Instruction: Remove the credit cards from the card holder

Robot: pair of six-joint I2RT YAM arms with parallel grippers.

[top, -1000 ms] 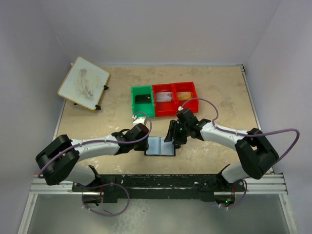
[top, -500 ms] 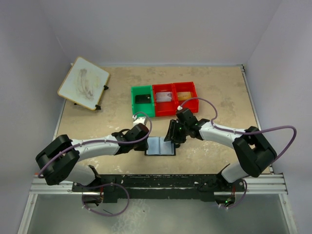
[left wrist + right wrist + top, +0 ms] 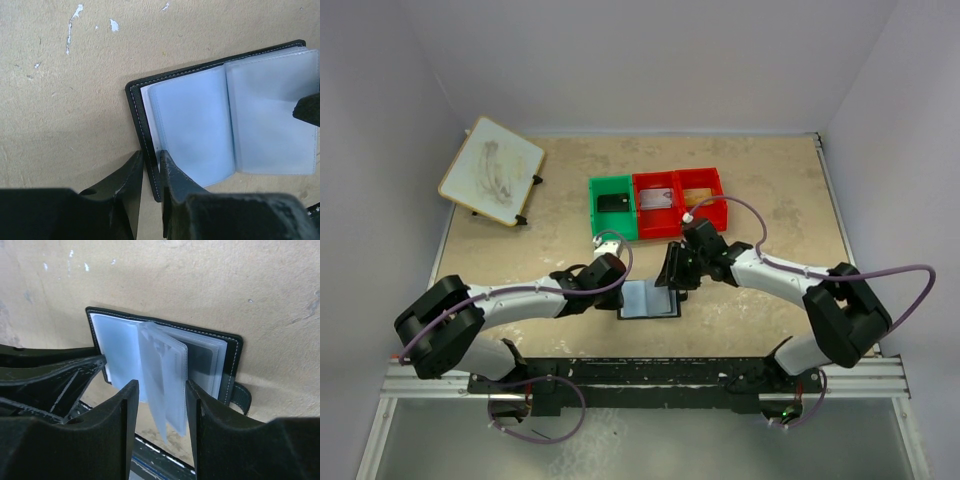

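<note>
The card holder (image 3: 650, 302) lies open on the table between the arms, black outside, with pale blue clear sleeves inside. My left gripper (image 3: 621, 296) is shut on the holder's black left edge (image 3: 139, 117), one finger on each side (image 3: 150, 167). My right gripper (image 3: 671, 284) is open and straddles several sleeves (image 3: 167, 377) that stand up from the holder's spine (image 3: 161, 390). A dark credit card (image 3: 202, 364) shows inside a sleeve on the right half. The holder's black tab (image 3: 243, 396) sticks out on the right.
A green bin (image 3: 613, 207) and two red bins (image 3: 680, 202) stand just behind the holder, each with a flat item inside. A white board (image 3: 492, 170) lies at the back left. The black base rail (image 3: 640, 375) runs along the near edge.
My right gripper has shifted a little to the left over the holder, and the sleeves between its jaws stand more upright. The left gripper has kept its hold.
</note>
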